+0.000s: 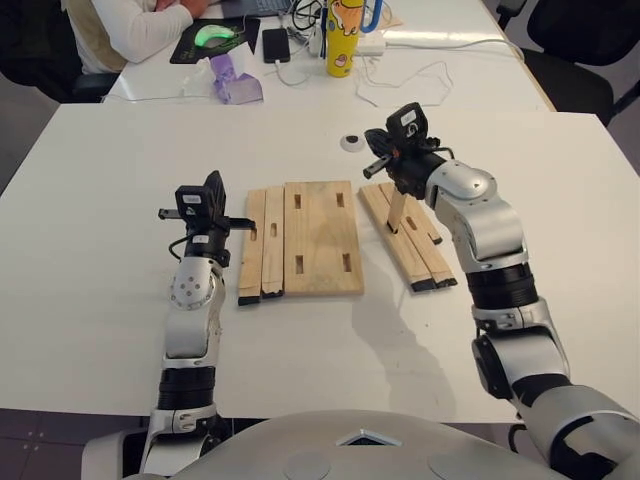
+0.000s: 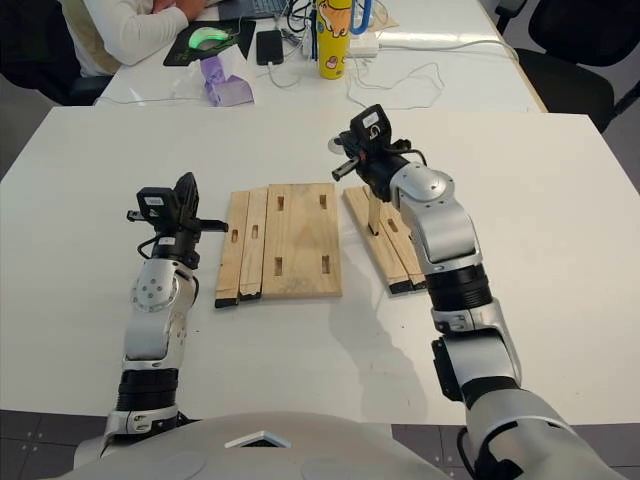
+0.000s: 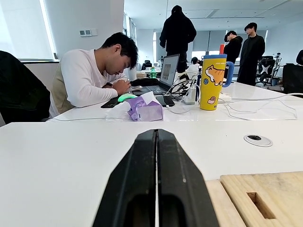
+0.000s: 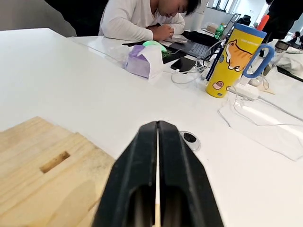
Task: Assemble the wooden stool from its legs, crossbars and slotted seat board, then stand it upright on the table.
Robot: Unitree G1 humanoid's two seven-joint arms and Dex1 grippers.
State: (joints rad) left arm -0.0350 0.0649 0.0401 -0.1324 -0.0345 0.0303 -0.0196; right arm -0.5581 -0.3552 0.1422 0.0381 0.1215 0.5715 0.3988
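The slotted seat board (image 1: 322,238) lies flat mid-table. Two long wooden pieces (image 1: 262,245) lie side by side against its left edge. Several more wooden pieces (image 1: 415,245) lie in a slanted row to its right. A short wooden bar (image 1: 397,212) stands upright on that row, just below my right arm's wrist; I cannot tell if they touch. My right gripper (image 1: 372,165) is shut above the row's far end, pointing left, its fingertips (image 4: 157,125) pressed together. My left gripper (image 1: 245,222) is shut and held well above the table, at the outer edge of the left pieces (image 3: 255,198).
A round cable grommet (image 1: 352,142) sits in the table just beyond the right gripper. On the far table stand a yellow mug (image 1: 343,40), a purple tissue pack (image 1: 235,82), a phone (image 1: 276,45) and loose cables. White tabletop stretches in front and to both sides.
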